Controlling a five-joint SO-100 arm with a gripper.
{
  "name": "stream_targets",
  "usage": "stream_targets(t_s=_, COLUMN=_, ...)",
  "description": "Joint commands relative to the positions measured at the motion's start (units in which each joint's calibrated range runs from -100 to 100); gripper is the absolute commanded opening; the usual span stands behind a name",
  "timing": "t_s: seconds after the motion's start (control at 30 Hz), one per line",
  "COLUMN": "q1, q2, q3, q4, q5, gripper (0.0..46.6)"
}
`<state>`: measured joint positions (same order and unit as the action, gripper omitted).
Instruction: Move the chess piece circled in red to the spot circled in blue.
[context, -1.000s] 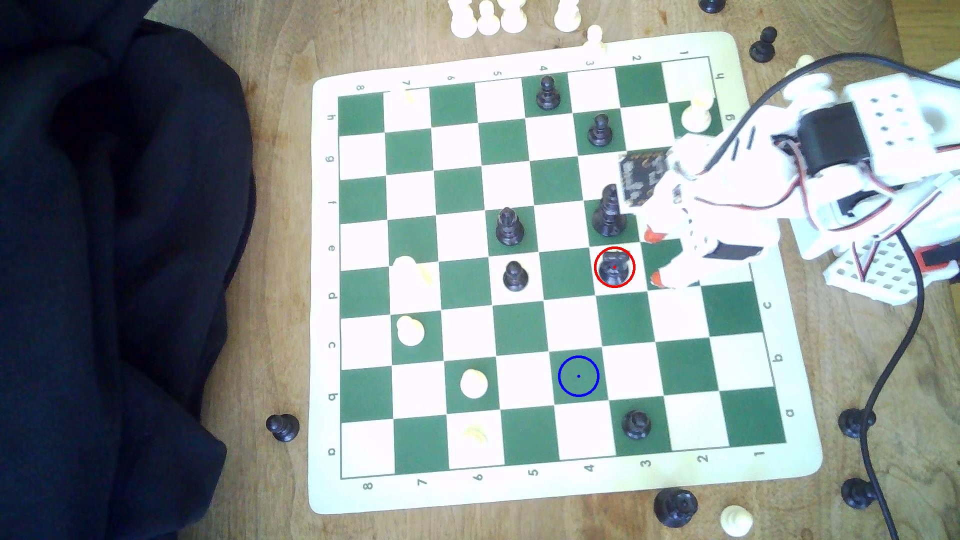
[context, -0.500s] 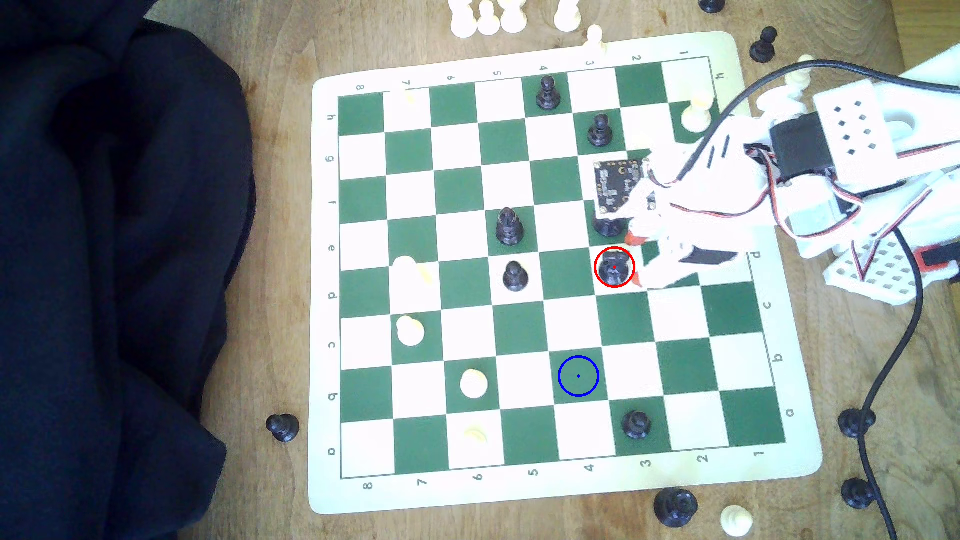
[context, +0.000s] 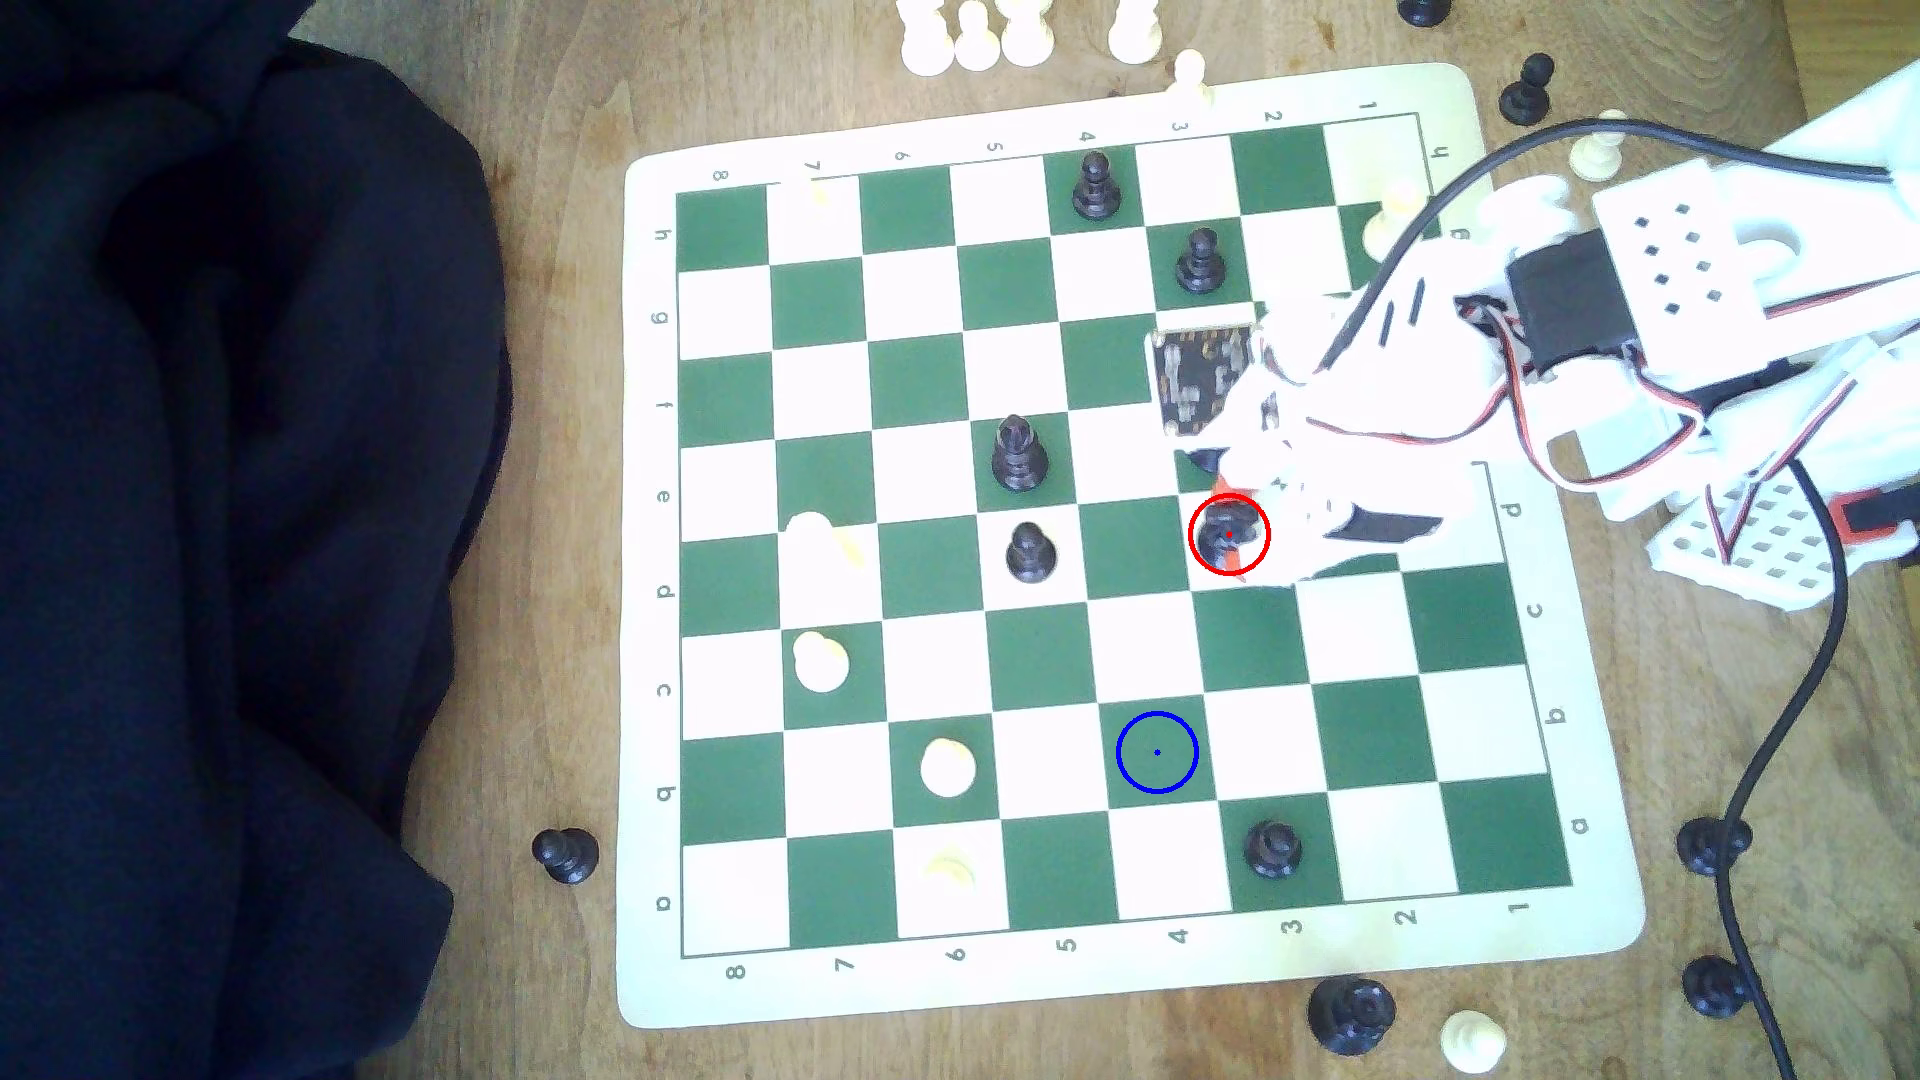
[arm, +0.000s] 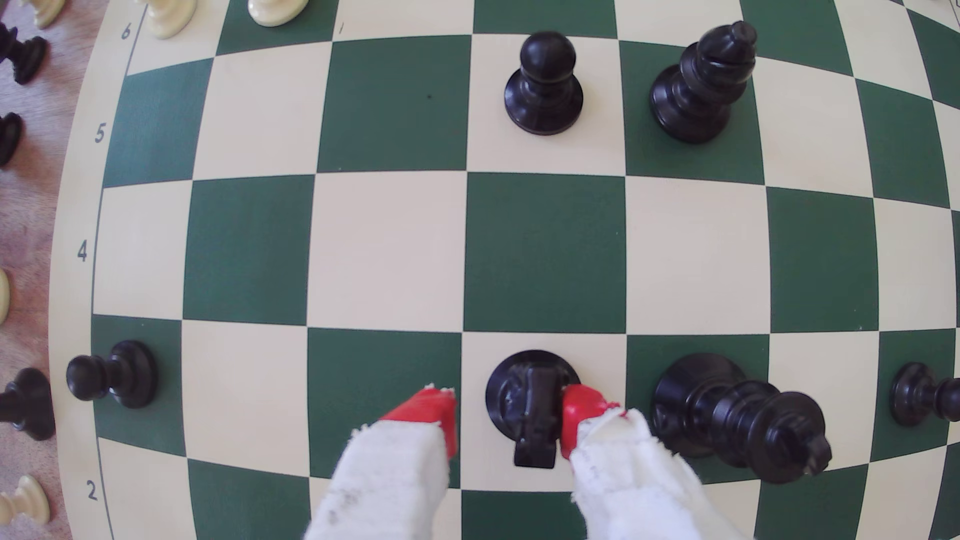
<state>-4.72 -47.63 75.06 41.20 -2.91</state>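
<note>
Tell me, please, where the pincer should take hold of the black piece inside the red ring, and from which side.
Grip the chess piece on its narrow upper body, coming from above. It stands upright on a white square, and the pincer already straddles it, one red fingertip touching.

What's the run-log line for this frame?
phase: pre-grasp | tool: open, straddling chess piece | one fingertip touching, other apart | piece on red-ringed square | spot: vacant
</note>
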Motion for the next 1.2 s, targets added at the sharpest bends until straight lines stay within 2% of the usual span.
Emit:
stream_targets(t_s=0.0, q1=-0.33, q2=1.03, q3=-4.61, q4=-1.23, q5=-0.10, gripper=9.9)
stream_targets(t_s=0.07, q1=-0.40, q2=1.37, q3=-4.88, q4=-1.23, q5=-0.10, gripper=8.9)
stream_targets(t_s=0.27, q1=-0.64, q2=2.56, q3=-5.07, q4=-1.88, q5=-0.10, gripper=0.3)
stream_targets(t_s=0.63, q1=-0.56, q2=-0.16, q3=-11.41, q4=6.96, q5=-0.68, gripper=0.3)
stream_targets(t_s=0.8, q1=-4.39, q2=0.77, q3=-15.85, q4=8.35, q5=-2.88, gripper=0.3)
stream_targets(t_s=0.93, q1=-8.30, q2=7.31, q3=-22.84, q4=8.35, q5=-6.30, gripper=0.3)
stream_targets(t_s=0.97, q1=-9.55, q2=10.28, q3=-25.37, q4=8.35, q5=-7.91, gripper=0.3)
stream_targets(t_s=1.17, q1=-12.76, q2=20.38, q3=-31.27, q4=8.11, q5=-10.99, gripper=0.3)
